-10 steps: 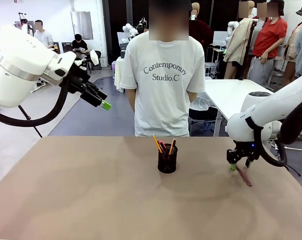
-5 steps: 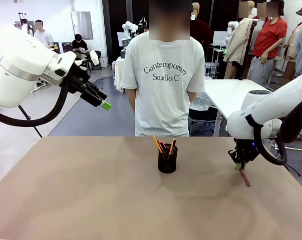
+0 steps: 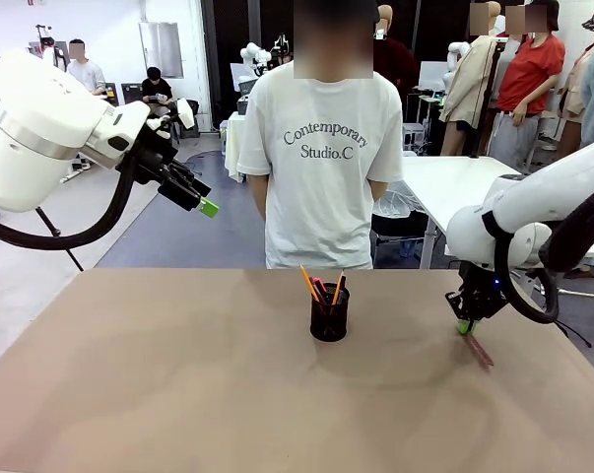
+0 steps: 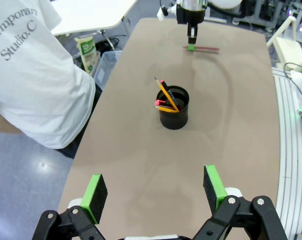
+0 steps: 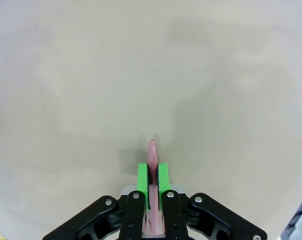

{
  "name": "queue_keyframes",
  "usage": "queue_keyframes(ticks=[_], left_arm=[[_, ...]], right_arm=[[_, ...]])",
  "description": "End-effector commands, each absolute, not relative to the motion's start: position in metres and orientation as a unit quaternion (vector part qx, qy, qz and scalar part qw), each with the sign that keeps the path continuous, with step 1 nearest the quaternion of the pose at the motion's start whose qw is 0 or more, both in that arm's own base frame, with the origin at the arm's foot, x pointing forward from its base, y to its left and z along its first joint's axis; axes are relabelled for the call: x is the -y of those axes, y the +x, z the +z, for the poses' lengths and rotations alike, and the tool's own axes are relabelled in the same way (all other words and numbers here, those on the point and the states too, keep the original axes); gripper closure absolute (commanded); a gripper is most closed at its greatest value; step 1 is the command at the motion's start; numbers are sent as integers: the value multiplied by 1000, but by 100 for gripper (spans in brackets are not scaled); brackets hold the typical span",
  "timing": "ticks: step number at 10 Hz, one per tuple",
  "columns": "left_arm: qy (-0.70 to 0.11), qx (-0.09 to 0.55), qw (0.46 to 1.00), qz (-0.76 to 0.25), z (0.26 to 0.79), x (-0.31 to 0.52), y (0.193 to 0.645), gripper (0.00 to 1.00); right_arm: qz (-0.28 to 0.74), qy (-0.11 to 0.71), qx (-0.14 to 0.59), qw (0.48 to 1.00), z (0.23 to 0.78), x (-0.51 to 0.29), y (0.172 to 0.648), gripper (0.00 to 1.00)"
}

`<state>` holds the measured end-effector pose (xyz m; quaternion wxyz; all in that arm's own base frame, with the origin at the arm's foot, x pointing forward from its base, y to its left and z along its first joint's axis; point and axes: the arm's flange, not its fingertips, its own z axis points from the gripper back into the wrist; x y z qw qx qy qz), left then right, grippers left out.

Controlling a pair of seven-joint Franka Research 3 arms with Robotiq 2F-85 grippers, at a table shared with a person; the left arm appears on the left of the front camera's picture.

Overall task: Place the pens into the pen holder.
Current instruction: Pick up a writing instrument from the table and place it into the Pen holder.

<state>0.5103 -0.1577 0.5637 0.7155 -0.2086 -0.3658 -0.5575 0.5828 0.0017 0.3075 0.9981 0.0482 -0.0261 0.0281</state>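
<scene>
The black mesh pen holder (image 3: 329, 317) stands mid-table, also visible from the left wrist (image 4: 174, 109). It holds orange-yellow pencils (image 3: 307, 282) and a black pen with a pinkish-red end (image 3: 319, 287). My right gripper (image 3: 464, 326) is low at the table's right side, shut on one end of a dark reddish-brown pen (image 3: 482, 352). That pen (image 5: 152, 150) pokes out between the green pads (image 5: 142, 180) of the right gripper (image 5: 153, 178). The left wrist camera shows the pen (image 4: 205, 48) lying level at the table. My left gripper (image 3: 204, 205) hangs high at the left and is open (image 4: 155, 185) with nothing in it.
A person in a white T-shirt (image 3: 321, 148) stands at the table's far edge, right behind the holder. The brown tabletop (image 3: 178, 374) is bare around the holder. A white table (image 3: 454, 187) and other people are farther back.
The right wrist has turned and the gripper shifted slightly over the pen's end, with its fingers shutting on it. The pen has barely moved. The left arm has stayed still.
</scene>
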Motion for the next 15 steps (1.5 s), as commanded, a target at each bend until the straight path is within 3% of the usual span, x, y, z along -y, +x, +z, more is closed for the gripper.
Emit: queue_keyframes(ticks=[1,5,7,9,10,13,15], left_arm=[[-209,367,717,-555,564,155,510,0],[-209,367,717,-555,564,155,510,0],[-209,367,717,-555,564,155,510,0],[-209,367,717,-555,564,155,510,0],[-209,367,717,-555,564,155,510,0],[-209,367,717,-555,564,155,510,0],[-209,367,717,-555,564,155,510,0]], right_arm=[[41,137,44,989,345,7,581,100],[181,370,104,905,428,-5,563,100],[259,446,199,833,455,-28,549,100],[302,457,324,772,476,-44,536,100],[301,461,419,722,481,-51,529,100],[395,456,480,637,500,-59,512,100],[363,450,465,671,509,-62,523,100]])
